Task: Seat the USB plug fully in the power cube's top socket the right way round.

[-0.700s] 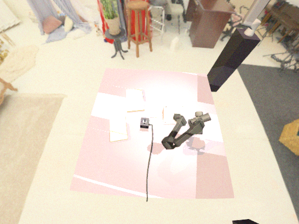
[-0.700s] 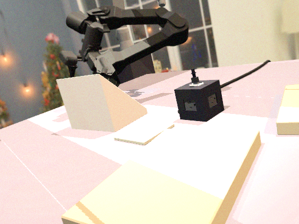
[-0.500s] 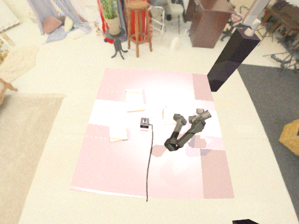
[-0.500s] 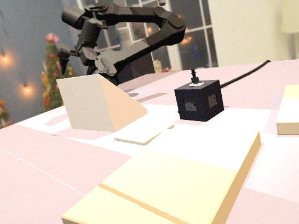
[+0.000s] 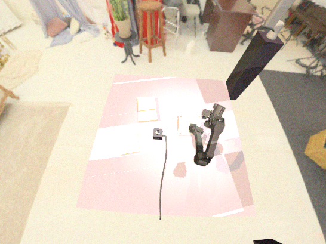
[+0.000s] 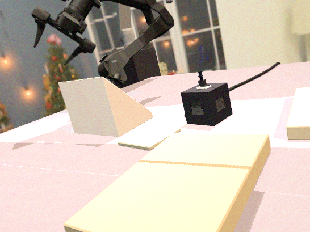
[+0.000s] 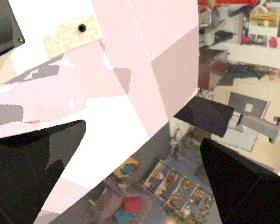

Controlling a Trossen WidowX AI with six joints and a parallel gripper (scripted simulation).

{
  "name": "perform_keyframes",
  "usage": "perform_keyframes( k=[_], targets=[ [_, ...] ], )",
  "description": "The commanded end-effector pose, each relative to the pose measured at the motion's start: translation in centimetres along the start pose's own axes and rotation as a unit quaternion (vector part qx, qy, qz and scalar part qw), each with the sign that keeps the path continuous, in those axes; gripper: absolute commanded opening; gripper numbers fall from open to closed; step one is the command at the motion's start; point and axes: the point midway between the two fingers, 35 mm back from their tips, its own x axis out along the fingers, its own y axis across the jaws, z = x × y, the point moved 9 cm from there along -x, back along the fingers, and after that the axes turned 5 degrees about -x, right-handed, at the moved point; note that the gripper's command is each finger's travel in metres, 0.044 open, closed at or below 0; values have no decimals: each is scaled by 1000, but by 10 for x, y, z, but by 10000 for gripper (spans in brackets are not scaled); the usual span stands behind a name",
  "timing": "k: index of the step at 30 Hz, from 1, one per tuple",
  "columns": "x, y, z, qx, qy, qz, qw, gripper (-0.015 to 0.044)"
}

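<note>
USB plug stands upright in the top socket of the power cube, which rests on the pink surface. Slightly nearer, left, the wedge block. Fingers spread wide, empty, raised well apart from the cube.

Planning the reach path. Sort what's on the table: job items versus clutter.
Job: USB plug, power cube, its cable, gripper (open, empty).
Clutter: wedge block, thin tile, large slab, right-edge slab.
</note>
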Motion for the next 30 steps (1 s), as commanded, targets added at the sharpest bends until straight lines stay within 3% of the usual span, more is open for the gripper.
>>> perform_keyframes(
  k=[1, 9, 18, 30],
  targets=[
    [-21, -26, 52, 92, -90, 19, 992, 440],
    [-43, -33, 120, 176, -144, 94, 969, 440],
    [-69, -6, 205, 241, -138, 194, 941, 440],
    [-98, 80, 305, 407, 30, 334, 850, 440]
  ],
)
